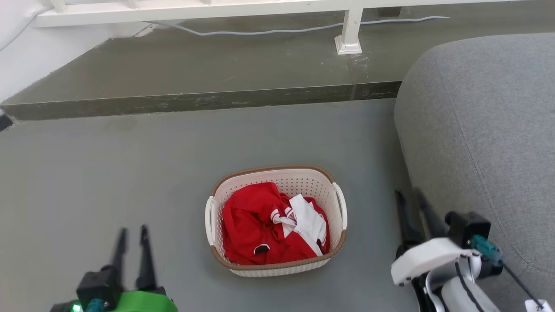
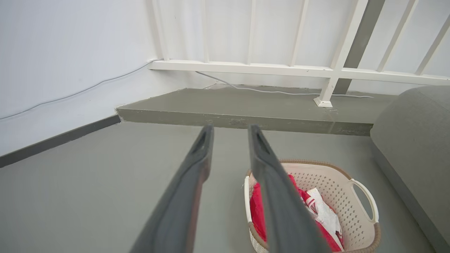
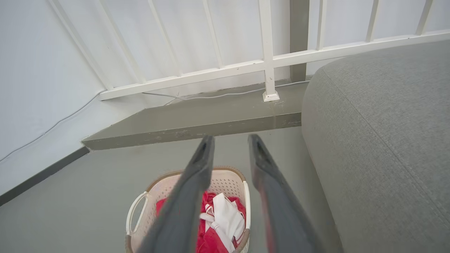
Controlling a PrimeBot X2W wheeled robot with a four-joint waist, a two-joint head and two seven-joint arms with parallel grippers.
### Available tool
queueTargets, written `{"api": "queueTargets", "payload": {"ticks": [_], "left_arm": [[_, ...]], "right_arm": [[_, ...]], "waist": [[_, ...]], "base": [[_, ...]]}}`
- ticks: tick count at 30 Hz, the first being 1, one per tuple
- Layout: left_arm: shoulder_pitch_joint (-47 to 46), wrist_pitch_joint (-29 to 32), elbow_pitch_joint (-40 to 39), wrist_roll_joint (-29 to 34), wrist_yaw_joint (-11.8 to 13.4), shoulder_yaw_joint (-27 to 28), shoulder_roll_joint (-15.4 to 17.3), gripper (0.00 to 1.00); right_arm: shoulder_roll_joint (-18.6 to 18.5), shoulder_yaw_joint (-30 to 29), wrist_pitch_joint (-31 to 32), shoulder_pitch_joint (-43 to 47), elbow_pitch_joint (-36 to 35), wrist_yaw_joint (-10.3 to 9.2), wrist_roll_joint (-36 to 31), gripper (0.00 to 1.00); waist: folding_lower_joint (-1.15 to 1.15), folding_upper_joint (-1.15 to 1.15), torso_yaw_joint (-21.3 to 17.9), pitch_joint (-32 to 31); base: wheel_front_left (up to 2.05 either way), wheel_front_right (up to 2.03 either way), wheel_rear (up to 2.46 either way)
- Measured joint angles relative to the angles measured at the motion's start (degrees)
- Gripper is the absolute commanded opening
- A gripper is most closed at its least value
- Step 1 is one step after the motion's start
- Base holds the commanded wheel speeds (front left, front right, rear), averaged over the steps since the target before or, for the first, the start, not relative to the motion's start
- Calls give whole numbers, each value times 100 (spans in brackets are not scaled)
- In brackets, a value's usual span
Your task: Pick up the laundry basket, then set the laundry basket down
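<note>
A grey floor (image 1: 130,173) is bounded at the far side by a raised step (image 1: 217,65), on which a white railing (image 1: 350,26) is set. A pale cable (image 1: 269,31) is laid along the step; a grey sofa (image 1: 485,130) is seen at the right

Perforated plastic laundry basket (image 1: 299,180), woven-look rim; matt grey fabric sofa (image 1: 485,130)

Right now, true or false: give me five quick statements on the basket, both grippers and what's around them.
1. The cream-white perforated plastic laundry basket sits on the grey floor. True.
2. The basket is empty. False: red and white clothing lies inside.
3. The left gripper grips the basket. False: it is open and apart from it, on the robot's left.
4. The right gripper is open, holding nothing. True.
5. The grey fabric sofa stands on the robot's left. False: it is on the right.
</note>
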Motion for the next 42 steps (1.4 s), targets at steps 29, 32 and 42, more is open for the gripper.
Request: {"api": "queueTargets", "payload": {"ticks": [29,32,42], "left_arm": [[131,257,90,-1970,-243,52,-36,0],[127,320,116,-2213,-257,69,-26,0],[-7,494,231,-3050,-401,157,15,0]], "right_arm": [[68,-404,310,221,-7,266,1847,0],[64,-455,366,221,-11,304,2092,0],[40,-661,558,214,-15,423,2852,0]], "waist": [[0,0,63,-104],[0,0,70,-116],[0,0,94,-160]], "base": [[0,0,0],[0,0,0],[0,0,0]]}}
